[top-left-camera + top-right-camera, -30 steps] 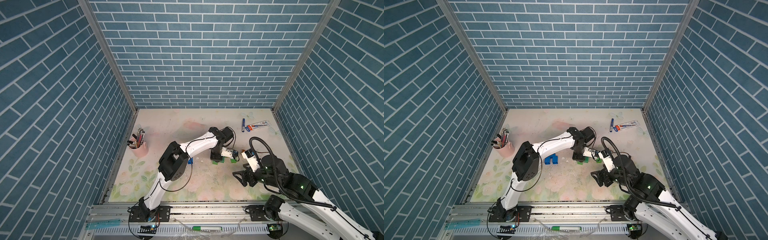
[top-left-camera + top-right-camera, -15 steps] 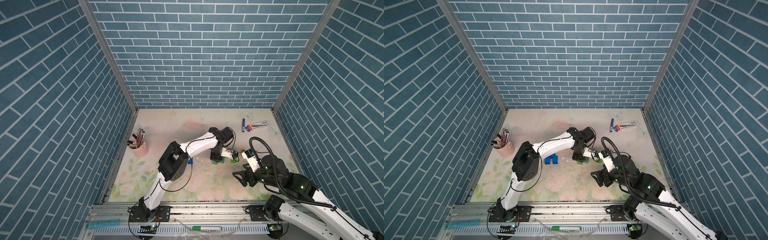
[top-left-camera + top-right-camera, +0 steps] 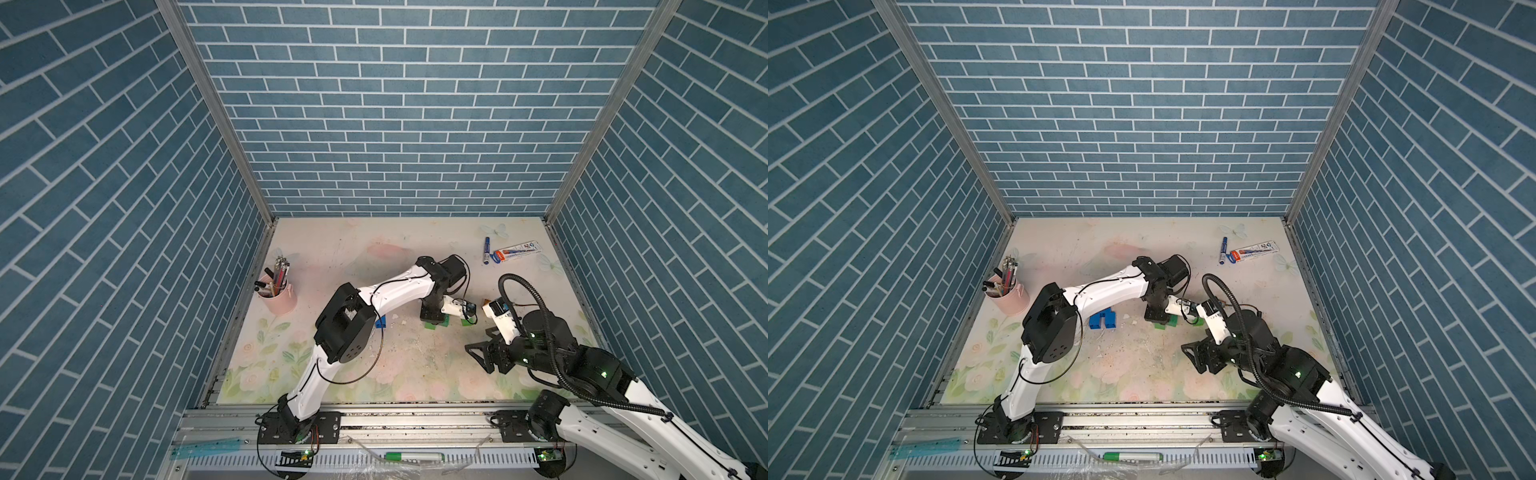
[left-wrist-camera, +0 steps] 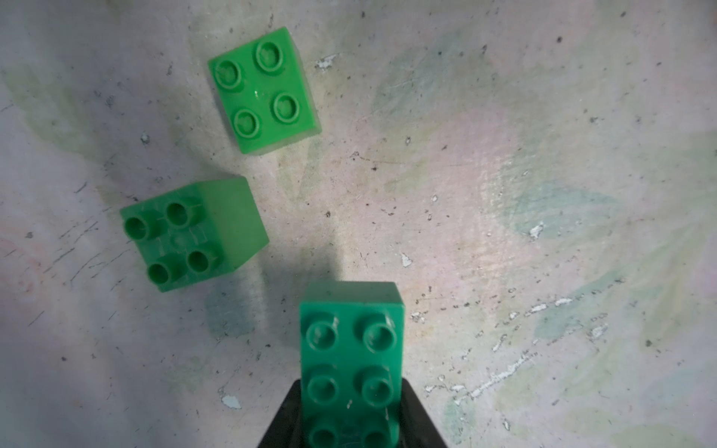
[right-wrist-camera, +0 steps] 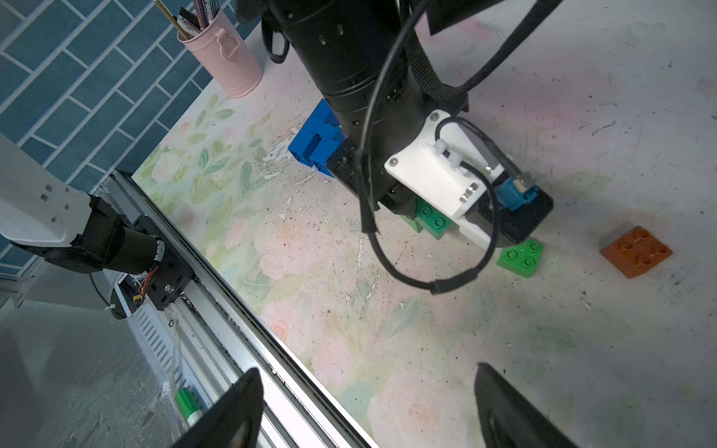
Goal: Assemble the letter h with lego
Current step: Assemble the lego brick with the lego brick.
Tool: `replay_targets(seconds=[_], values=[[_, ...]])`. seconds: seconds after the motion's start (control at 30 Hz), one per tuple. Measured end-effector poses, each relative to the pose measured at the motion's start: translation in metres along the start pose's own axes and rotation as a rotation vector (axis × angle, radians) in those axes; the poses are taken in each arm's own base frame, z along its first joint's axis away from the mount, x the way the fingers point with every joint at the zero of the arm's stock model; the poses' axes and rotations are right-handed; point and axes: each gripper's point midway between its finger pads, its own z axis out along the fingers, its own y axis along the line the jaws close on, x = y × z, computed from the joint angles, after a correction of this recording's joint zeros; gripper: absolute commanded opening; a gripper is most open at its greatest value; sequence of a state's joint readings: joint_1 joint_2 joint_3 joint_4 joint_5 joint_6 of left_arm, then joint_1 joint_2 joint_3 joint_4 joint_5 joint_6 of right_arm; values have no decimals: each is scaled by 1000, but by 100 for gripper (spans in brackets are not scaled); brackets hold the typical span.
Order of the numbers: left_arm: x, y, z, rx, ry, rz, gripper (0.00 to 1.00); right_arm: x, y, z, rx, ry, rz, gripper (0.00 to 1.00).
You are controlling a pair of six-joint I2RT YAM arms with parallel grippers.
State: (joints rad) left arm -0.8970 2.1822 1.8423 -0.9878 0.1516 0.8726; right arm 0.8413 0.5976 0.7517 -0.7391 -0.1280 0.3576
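Holding the long green brick in my left gripper, clamped across its width, long axis pointing straight out ahead. In a top view the blue bricks sit at nine o'clock from it, well apart; my right gripper, wide and empty, hangs at four o'clock, farther off.

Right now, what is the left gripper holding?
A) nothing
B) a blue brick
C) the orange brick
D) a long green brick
D: in the left wrist view, the left gripper has its black jaws closed on both sides of the long green brick.
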Motion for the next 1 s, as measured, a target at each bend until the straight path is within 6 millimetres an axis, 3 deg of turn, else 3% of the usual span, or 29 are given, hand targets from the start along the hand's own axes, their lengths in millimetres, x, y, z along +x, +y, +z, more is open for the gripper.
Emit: replay_targets(seconds=[1.0], values=[[5,-10,-2,-12,-57,-1,0,1,-1,2,3,11,2,85]])
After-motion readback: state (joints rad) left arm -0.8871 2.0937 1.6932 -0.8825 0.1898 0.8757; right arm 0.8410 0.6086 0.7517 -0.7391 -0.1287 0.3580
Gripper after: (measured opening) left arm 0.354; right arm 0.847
